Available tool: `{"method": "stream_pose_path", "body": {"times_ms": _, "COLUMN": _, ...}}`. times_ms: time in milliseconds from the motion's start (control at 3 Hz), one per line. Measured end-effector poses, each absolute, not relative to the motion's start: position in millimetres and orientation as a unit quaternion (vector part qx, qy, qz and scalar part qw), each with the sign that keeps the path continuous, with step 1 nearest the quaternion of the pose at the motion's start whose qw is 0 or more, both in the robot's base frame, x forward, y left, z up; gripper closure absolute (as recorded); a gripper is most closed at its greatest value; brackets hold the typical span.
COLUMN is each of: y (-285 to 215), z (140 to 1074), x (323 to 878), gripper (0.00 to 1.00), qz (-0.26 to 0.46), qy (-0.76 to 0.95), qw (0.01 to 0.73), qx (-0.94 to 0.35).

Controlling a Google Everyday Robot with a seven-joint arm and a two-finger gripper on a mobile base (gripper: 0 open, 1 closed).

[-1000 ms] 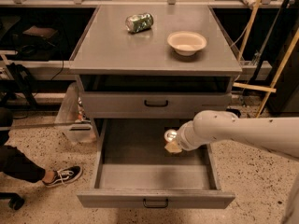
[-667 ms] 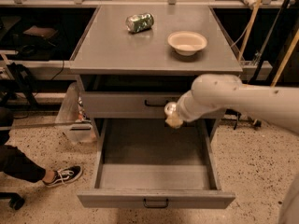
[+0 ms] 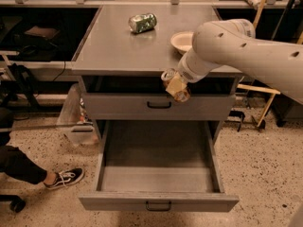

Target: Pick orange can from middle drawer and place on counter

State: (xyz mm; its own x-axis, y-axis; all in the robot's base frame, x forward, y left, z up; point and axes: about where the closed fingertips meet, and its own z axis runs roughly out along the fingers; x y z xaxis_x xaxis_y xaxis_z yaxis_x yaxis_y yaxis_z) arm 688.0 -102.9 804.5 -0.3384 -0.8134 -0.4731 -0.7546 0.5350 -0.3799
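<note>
My gripper point(image 3: 176, 84) is at the end of the white arm that reaches in from the right. It is shut on the orange can point(image 3: 173, 86), which hangs tilted in the air in front of the counter's front edge, silver top to the upper left. The middle drawer point(image 3: 158, 176) is pulled wide open below, and its grey floor is bare. The counter point(image 3: 118, 44) is the flat grey top just behind and above the can.
A green-and-silver can point(image 3: 142, 22) lies on its side at the back of the counter. A pale bowl point(image 3: 181, 40) sits to its right, partly behind my arm. The top drawer point(image 3: 159, 105) is shut. A person's sneaker point(image 3: 64, 178) and a plastic bag point(image 3: 75, 117) are on the floor at left.
My gripper has lifted the orange can out of the middle drawer, past the top drawer's front, up to the height of the counter's edge.
</note>
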Motion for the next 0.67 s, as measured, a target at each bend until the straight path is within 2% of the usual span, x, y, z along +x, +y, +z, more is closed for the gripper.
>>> {"method": "stream_pose_path", "body": {"times_ms": 333, "y": -97.0, "z": 831.7, "x": 682.9, "gripper": 1.00, "qz": -0.073, "qy": 0.817, "qw": 0.300, "qx": -0.487}}
{"method": "stream_pose_path", "body": {"times_ms": 667, "y": -62.1, "z": 893.5, "x": 652.2, "gripper": 1.00, "qz": -0.122, "qy": 0.810, "qw": 0.286, "qx": -0.497}}
